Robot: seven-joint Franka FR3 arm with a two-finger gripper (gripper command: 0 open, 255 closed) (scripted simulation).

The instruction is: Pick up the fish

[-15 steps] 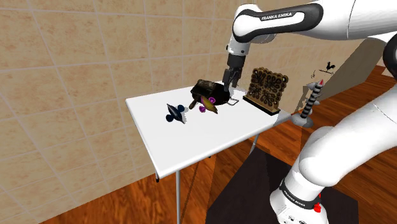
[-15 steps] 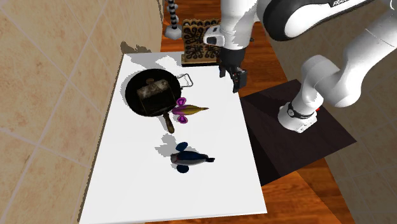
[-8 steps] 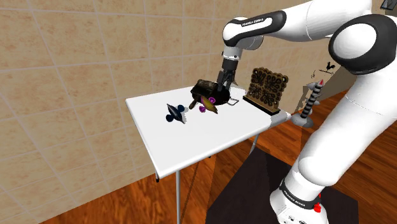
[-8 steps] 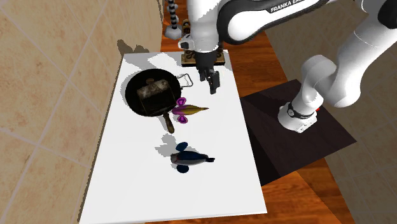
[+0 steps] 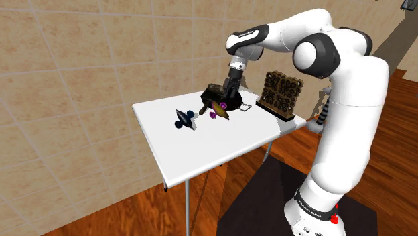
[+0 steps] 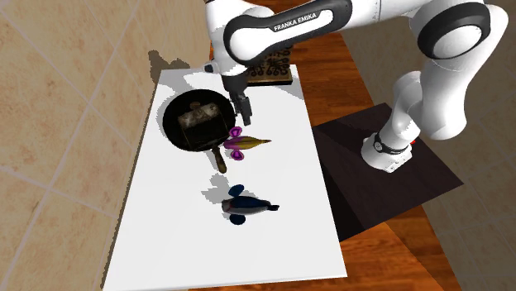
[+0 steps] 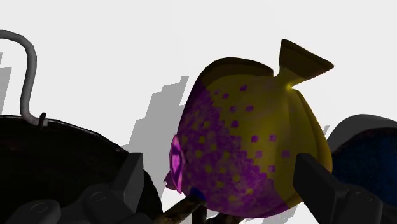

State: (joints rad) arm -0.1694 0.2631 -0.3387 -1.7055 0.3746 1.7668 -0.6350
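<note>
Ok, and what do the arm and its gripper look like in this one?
The arm is glossy white with rounded links and dark grey joints. White FRANKA EMIKA lettering sits on a dark band. The gripper is all black, with two blocky fingers.

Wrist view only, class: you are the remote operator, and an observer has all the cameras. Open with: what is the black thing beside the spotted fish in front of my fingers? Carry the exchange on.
Observer: A round black pan with a brownish lump in it, beside the yellow-and-purple fish.
Operator: And the blue shape past the fish?
Observer: A dark, fish-like figure, lying apart from the spotted one and farther from the pan.
Operator: Is my open gripper over the fish?
Observer: Not quite. In the second exterior view it hangs by the pan's rim, short of the fish.
</note>
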